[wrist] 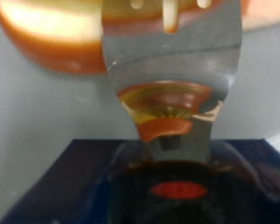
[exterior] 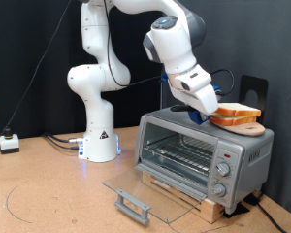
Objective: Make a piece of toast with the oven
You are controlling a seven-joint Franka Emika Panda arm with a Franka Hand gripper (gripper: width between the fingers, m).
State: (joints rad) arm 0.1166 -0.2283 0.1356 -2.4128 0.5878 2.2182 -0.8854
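The silver toaster oven [exterior: 189,146] stands on a wooden base at the exterior view's right, its glass door [exterior: 150,192] folded down open and the wire rack showing inside. The piece of toast [exterior: 235,113] lies on an orange-brown board [exterior: 244,126] on the oven's top. My gripper [exterior: 210,109] is down at the toast's left edge, just above the oven top. The wrist view is blurred and very close: a pale shape with an orange-brown rim [wrist: 47,23], the toast as far as I can tell, lies past a shiny metal spatula [wrist: 173,56].
The oven's knobs [exterior: 223,171] run down its right side. The door handle [exterior: 132,204] sticks out over the table. The robot base [exterior: 99,144] stands to the exterior view's left of the oven. A white box [exterior: 10,143] with cables lies at far left. A black object [exterior: 252,89] stands behind the oven.
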